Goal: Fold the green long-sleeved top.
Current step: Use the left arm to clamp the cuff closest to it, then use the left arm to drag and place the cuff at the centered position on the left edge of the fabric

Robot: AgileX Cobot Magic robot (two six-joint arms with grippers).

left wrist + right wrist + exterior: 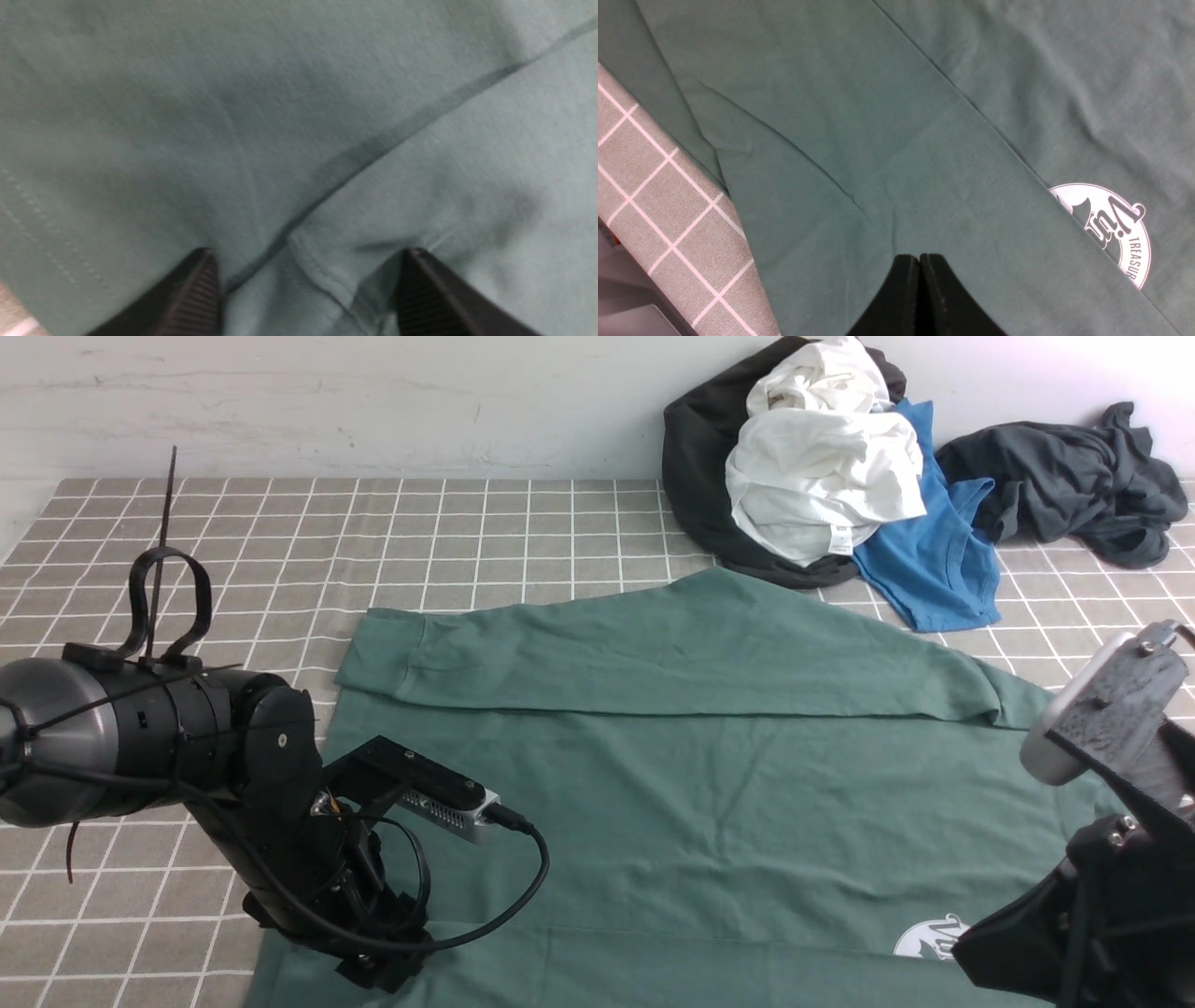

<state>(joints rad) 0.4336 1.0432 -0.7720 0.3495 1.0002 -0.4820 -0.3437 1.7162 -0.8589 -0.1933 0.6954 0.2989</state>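
Observation:
The green long-sleeved top [709, 784] lies flat on the checked table, one sleeve [653, 653] folded across its far side. Its white round logo [934, 933] shows near the right arm. My left gripper [306, 254] is open, low on the cloth at the near left, with a stitched cuff edge [322, 275] of the top [299, 116] between its fingers. In the front view the arm hides its jaws. My right gripper [919, 256] is shut, with nothing seen between the jaws. It sits over the near sleeve [878, 140], which covers part of the logo [1111, 233].
A clothes pile sits at the back right: a white garment [822, 476] on a black one [695, 476], a bright blue T-shirt [934, 551] and a dark grey garment [1074, 485]. The checked tablecloth [233, 541] shows at the far left. A wall runs behind.

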